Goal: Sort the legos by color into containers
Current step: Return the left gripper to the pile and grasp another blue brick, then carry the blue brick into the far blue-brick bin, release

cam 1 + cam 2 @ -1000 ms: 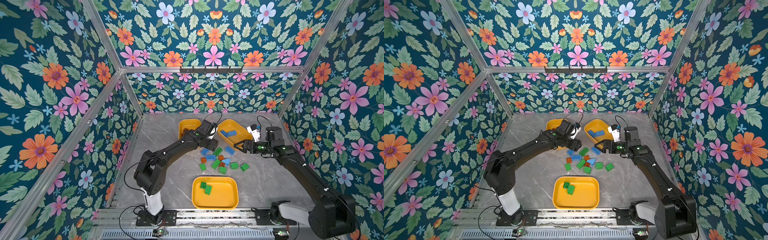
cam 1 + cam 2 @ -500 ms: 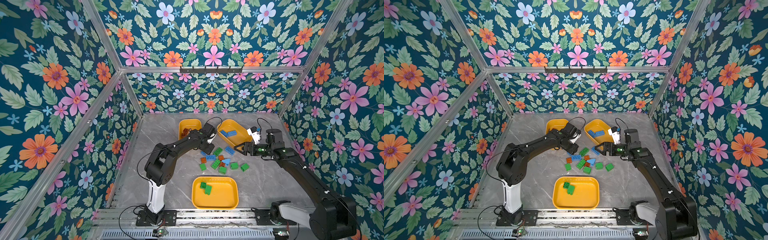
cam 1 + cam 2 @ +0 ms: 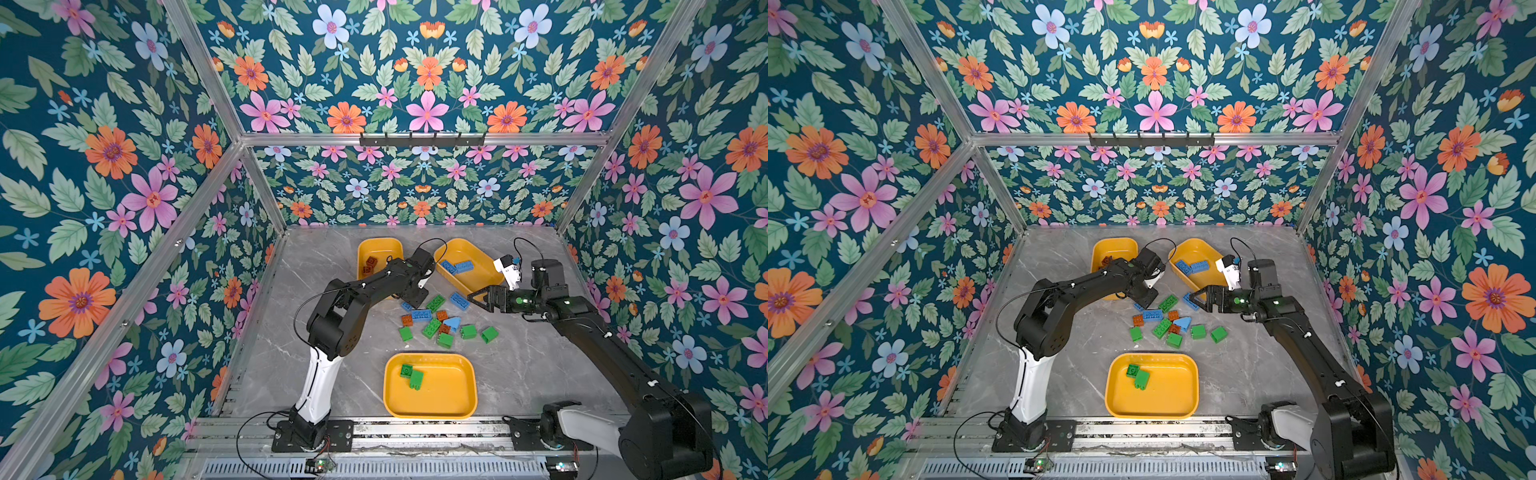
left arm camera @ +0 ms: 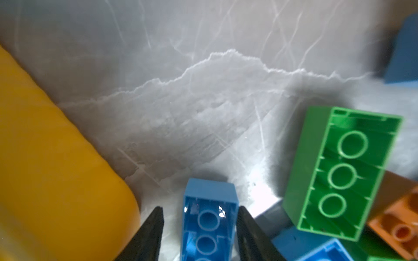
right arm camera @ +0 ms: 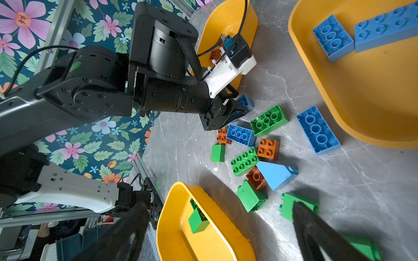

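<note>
My left tool is down at the tabletop, set narrow. Its fingers stand astride a small blue brick: one touches the brick's side, the other stands just off it. The far left tray lies just beside. My right tool hangs wide open above the tabletop, holding nothing. The unsorted legos lie between the trays. Reddish-brown bricks are in the far left tray, blue in the far right tray, two green in the near tray.
</note>
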Robot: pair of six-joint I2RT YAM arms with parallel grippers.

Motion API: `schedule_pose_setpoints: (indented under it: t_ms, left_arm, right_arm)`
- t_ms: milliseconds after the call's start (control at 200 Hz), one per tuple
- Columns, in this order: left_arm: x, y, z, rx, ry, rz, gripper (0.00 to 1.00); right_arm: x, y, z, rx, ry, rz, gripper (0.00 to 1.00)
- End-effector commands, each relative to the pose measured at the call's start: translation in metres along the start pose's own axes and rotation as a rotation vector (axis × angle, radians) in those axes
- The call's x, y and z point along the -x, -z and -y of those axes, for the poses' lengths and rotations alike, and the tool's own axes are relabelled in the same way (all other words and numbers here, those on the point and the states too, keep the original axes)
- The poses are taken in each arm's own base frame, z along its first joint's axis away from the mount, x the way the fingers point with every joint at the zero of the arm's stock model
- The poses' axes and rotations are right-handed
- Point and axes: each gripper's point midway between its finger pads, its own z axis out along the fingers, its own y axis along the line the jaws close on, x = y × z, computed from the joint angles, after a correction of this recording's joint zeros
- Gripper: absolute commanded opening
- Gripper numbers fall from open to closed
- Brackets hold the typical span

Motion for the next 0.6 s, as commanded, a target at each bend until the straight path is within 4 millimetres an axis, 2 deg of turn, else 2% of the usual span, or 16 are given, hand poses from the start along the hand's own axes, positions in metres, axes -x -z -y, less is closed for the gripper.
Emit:
schedule_pose_setpoints:
  t_ms: [0,205,325,445,595]
  left_arm:
    - [-0.006,-0.002,-0.001,0.007,-0.018,-0.034,0.52]
    - [-0.015,-0.008,0.010,-0.053,-0.006,-0.064,0.47]
    - [-0.015,-0.004,0.012,-0.066,0.001,-0.064,0.36]
    - [-0.012,0.004,0.013,-0.074,0.009,-0.050,0.26]
    - [-0.001,0.025,0.011,-0.079,0.026,-0.009,0.25]
  right_arm:
    - [0.002,0.000,-0.001,0.005,0.016,0.008,0.99]
    - [0.001,0.000,-0.001,0.003,0.017,0.006,0.99]
    - [0.001,0.000,-0.001,0.004,0.017,0.006,0.99]
    - [0.003,0.000,-0.001,0.004,0.018,0.008,0.99]
    - [0.005,0.000,-0.001,0.001,0.023,0.013,0.99]
